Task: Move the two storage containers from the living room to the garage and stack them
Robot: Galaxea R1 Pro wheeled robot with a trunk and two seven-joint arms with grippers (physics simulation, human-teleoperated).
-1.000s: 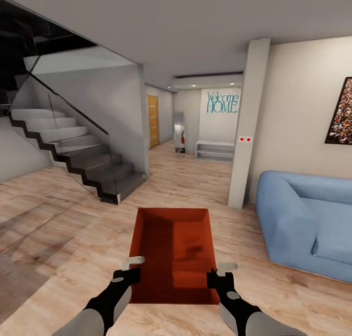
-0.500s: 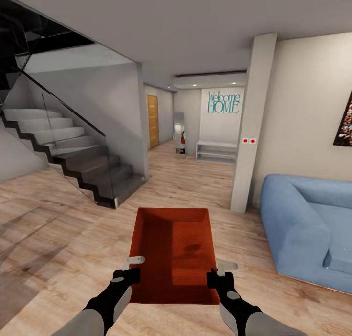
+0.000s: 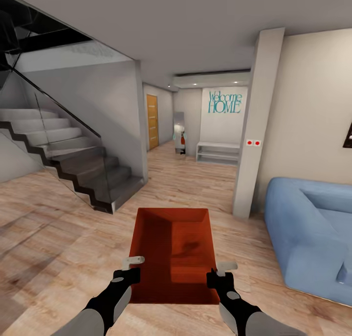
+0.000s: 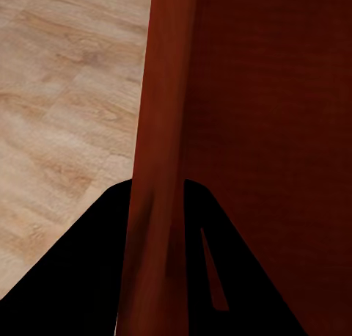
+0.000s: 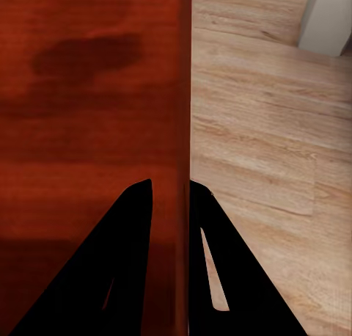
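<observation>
While carried: one red-orange, lidless rectangular storage container (image 3: pixel 173 250) is held level in front of the trunk, above the light wood plank floor (image 3: pixel 58 238) of the living room.
Left gripper (image 3: pixel 128 267): its fingers are closed narrowly on the container's left side wall, one finger inside and one outside, as seen in the left wrist view (image 4: pixel 158 204).
Right gripper (image 3: pixel 221 271): its fingers are pinched on the right side wall (image 5: pixel 182 167) in the same way.
Handling: the walls are judged thin but stiff, the box light and empty; a smooth wall may slip, so a matched hold near the close end of both sides is advised.
Beside: a blue upholstered sofa (image 3: pixel 313 233) is passed on the right.
Further: a grey staircase with glass balustrade (image 3: pixel 78 165) is seen at left, a white pillar (image 3: pixel 254 130) at right.
Far: a hallway with an orange wooden door (image 3: pixel 153 121) and teal "Welcome HOME" lettering (image 3: pixel 224 102) lies ahead.
</observation>
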